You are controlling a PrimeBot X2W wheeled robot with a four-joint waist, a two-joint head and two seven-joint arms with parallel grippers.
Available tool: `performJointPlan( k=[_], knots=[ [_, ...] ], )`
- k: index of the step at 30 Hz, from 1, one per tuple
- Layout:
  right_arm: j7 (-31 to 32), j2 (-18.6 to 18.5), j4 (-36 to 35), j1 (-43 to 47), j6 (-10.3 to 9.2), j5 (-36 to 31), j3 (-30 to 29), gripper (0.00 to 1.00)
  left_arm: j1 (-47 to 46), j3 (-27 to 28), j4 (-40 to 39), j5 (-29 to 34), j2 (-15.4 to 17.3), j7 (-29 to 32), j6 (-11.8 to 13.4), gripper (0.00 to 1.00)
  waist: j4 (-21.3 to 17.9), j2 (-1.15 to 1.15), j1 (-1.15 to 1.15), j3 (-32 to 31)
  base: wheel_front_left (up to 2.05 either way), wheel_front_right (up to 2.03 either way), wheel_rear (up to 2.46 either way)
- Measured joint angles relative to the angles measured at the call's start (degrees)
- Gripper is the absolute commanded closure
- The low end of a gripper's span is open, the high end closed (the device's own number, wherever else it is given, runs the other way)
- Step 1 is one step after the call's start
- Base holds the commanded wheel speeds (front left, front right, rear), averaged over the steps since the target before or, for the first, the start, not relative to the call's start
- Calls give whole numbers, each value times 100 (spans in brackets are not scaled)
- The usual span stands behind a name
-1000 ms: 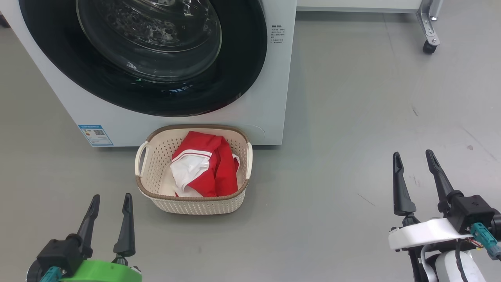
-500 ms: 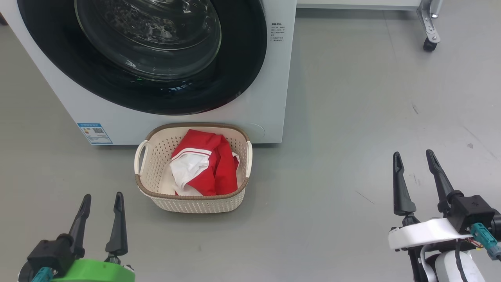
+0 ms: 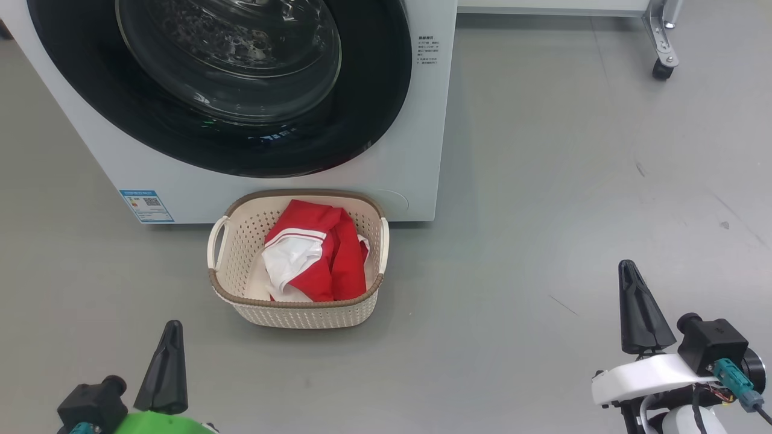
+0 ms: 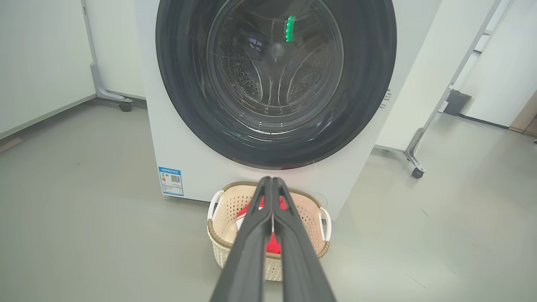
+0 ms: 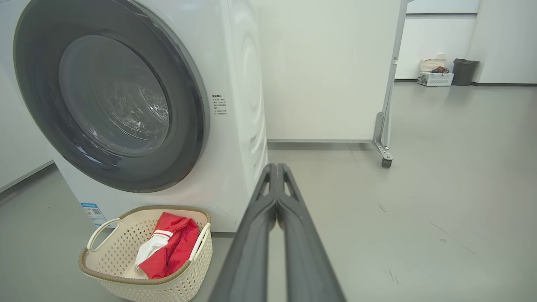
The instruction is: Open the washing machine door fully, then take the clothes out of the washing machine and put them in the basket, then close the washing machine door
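Jaws closed, empty | clothes (image 3: 319, 259) in basket (image 3: 295, 305) | door (image 3: 377, 90) closed | castor frame (image 3: 661, 51) beyond

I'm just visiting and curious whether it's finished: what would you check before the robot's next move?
1. Round black-rimmed glass washing machine door closed against the white washer: ok.
2. Steel drum behind the glass free of garments: ok, none seen.
3. Red-and-white fabric clothes inside the cream perforated plastic basket: ok.
4. Shut, empty left gripper: ok.
5. Shut, empty right gripper: ok.
6. Door latched: cannot tell.
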Motion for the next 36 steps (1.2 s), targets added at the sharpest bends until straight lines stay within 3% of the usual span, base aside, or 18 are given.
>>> performJointPlan(
  k=[36],
  knots=[
    [637,-26,215,-62,201,3016,-233,100,-46,201,74,-2452,-20,668,0,100,-7,0,0,-102,0,0,0]
  ],
)
